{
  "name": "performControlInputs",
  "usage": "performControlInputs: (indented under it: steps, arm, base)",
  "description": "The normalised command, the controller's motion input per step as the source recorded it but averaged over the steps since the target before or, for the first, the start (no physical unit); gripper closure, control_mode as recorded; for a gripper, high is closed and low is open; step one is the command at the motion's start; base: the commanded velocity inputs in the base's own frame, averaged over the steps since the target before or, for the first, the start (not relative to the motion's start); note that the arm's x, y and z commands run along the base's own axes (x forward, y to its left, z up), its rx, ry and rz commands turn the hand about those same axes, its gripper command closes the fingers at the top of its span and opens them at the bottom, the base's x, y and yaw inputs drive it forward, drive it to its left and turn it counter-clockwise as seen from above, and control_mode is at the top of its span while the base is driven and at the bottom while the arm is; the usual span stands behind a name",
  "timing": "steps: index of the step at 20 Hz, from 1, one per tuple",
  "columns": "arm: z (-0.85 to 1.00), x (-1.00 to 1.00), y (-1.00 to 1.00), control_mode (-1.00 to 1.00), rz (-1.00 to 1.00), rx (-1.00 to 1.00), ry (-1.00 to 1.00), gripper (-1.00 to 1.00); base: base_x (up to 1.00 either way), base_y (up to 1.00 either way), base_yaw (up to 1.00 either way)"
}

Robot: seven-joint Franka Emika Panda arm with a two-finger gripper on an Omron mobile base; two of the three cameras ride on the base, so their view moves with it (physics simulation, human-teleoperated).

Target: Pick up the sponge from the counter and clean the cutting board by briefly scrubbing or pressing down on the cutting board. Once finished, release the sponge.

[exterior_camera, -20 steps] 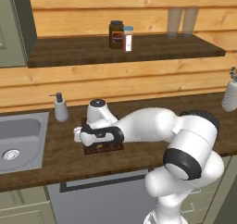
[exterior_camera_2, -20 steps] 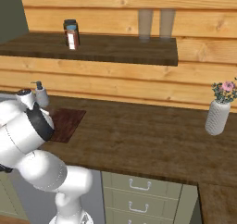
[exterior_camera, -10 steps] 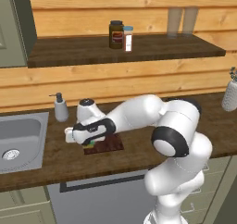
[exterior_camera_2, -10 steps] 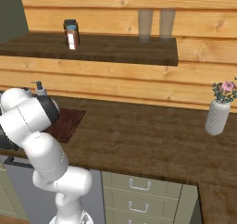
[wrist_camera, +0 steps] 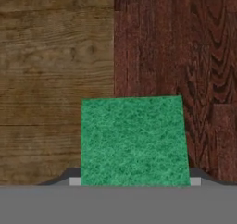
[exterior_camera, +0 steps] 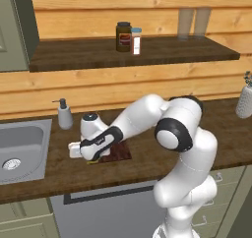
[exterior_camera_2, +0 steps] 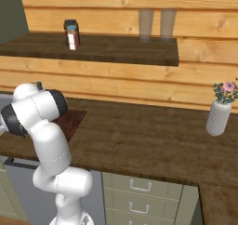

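At six o'clock of the hand view, the end effector (wrist_camera: 135, 183) pinches the sponge (wrist_camera: 134, 140) straddling the cutting board (wrist_camera: 185, 52) edge and surface (wrist_camera: 51, 56).

The arm has swung left, carrying the gripper (exterior_camera: 84, 156) from the middle of the board (exterior_camera: 118, 151) to its sink-side edge.

- One sponge (wrist_camera: 134, 142) is lying partly over the cutting board's edge.
- One cutting board (exterior_camera: 118, 152) is lying right of the sink.
- One steel sink (exterior_camera: 22, 146) is sitting in the counter (exterior_camera: 147, 165).
- One soap dispenser (exterior_camera: 64, 115) is standing behind the cutting board.
- Two jars (exterior_camera: 124, 36) are standing above the cutting board.
- Two glasses (exterior_camera_2: 146, 24) are standing right of the jars.
- One flower vase (exterior_camera_2: 218, 116) is standing far right of the cutting board.
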Motion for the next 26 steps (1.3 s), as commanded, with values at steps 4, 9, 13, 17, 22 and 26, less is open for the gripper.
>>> performControlInputs:
  steps: [4,9,13,17,22,26]
  arm:
    - [-0.43,0.12,0.0,-1.0,0.0,0.0,0.0,1.0]
    - [-0.19,0.28,0.0,-1.0,0.0,0.0,0.0,1.0]
    - [-0.16,0.28,0.0,-1.0,0.0,0.0,0.0,1.0]
    - [-0.32,0.2,-0.07,-1.0,0.0,0.0,-0.12,1.0]
    - [-0.25,0.22,-0.22,-1.0,0.0,0.01,-0.11,1.0]
    - [-0.12,0.19,-0.29,-1.0,0.0,0.03,-0.04,1.0]
  base:
    - [0.0,0.0,0.0]
    - [0.0,0.0,0.0]
    - [0.0,0.0,0.0]
    - [0.0,0.0,0.0]
    - [0.0,0.0,0.0]
    - [0.0,0.0,0.0]
